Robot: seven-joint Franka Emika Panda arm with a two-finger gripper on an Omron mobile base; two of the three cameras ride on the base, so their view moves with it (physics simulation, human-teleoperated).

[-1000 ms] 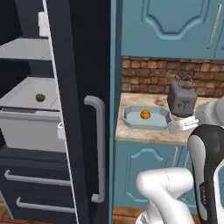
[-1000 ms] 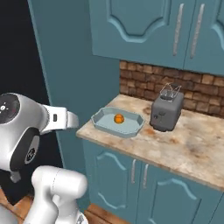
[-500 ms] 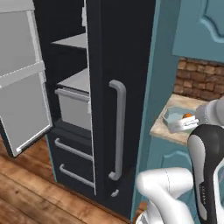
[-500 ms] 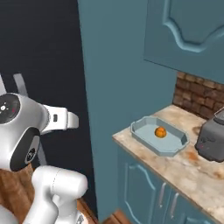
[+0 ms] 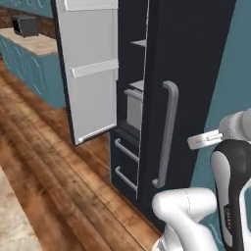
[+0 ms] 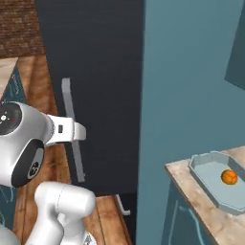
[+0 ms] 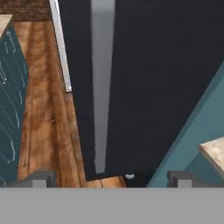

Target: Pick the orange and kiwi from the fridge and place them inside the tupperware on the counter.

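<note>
The fridge (image 5: 147, 98) stands with one white door (image 5: 90, 73) swung open toward the wooden floor (image 5: 49, 186), its shelf bins facing out, while the near dark door stands open too, with its long grey handle (image 5: 166, 135) running down the front. Through the gap between the doors, light grey shelves and a drawer (image 5: 133, 109) show inside, with two dark drawers and their handles below; the kiwi cannot be made out from here, and the inside is too narrow a slice to say where it lies. In the right base view the orange (image 6: 229, 177) sits inside the tupperware (image 6: 206, 165), toward its far right part, and the tupperware rests on the counter (image 6: 201, 206) just beside the tall teal panel that separates it from the fridge. The gripper (image 7: 111, 178) hangs in free air in front of the dark fridge door, its jaws spread wide with nothing between them; the two tips stand far apart at the bottom of the hand view, the handle running up between them well beyond. A corner of the counter edge shows at the right of that view. Far off in the left base view, another counter stretch (image 5: 34, 44) over teal cabinets carries what looks like a dark microwave (image 5: 25, 25), though it is small and blurred.
</note>
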